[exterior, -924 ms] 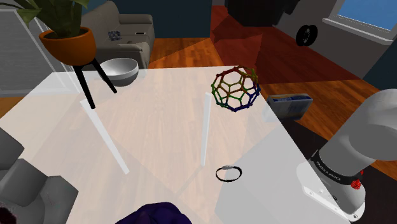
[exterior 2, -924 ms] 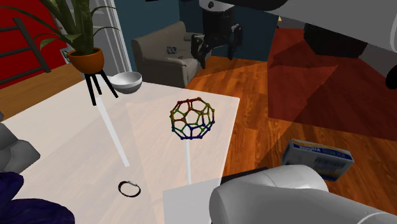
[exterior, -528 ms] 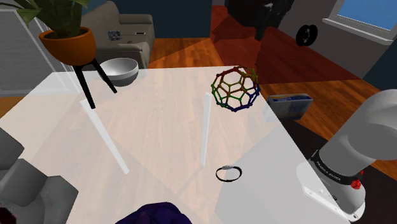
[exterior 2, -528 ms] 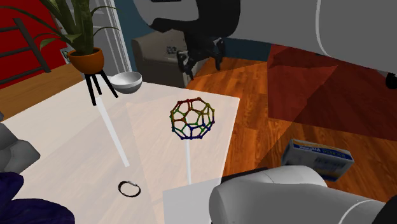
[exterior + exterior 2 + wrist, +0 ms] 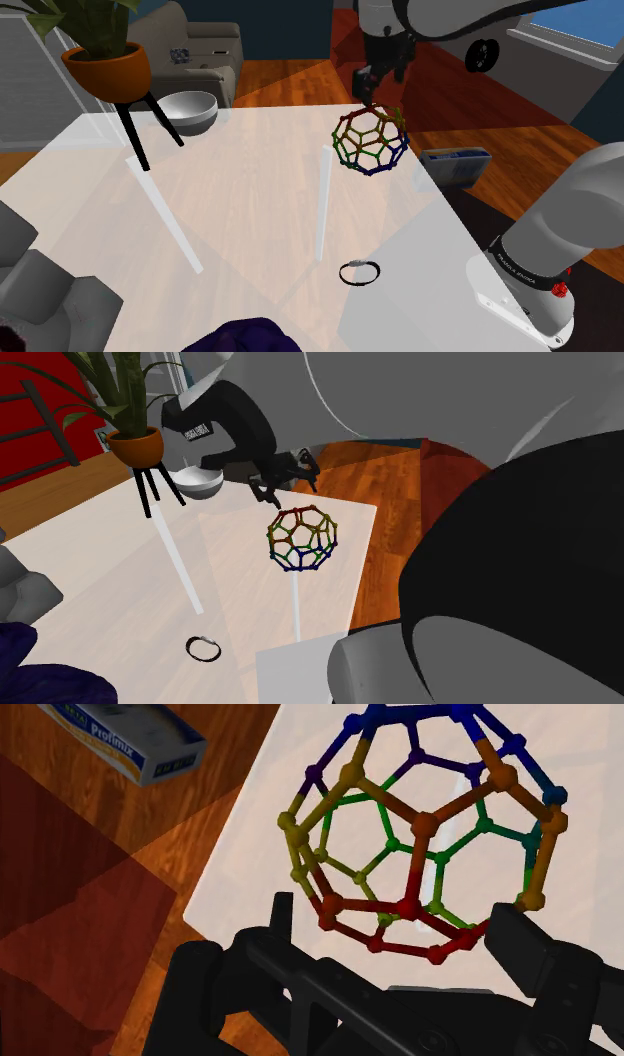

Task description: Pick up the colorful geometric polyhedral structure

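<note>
gripper: all-black two-finger gripper [image 5: 372, 90] hangs just above the ball, fingers apart, clasping nothing | target: multicoloured open-frame polyhedral ball [image 5: 371, 141] sits on the translucent white table [image 5: 250, 200], near the edge by the wooden floor [image 5: 480, 125] | nearby: blue-and-white box [image 5: 455, 165] on that floor; small black ring [image 5: 359, 272] on the table, well apart

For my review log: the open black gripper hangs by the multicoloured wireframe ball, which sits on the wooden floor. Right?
No: the multicoloured wireframe ball sits on the pale table, not the floor, as the shoulder view shows. The open black gripper does hang by it.
</note>
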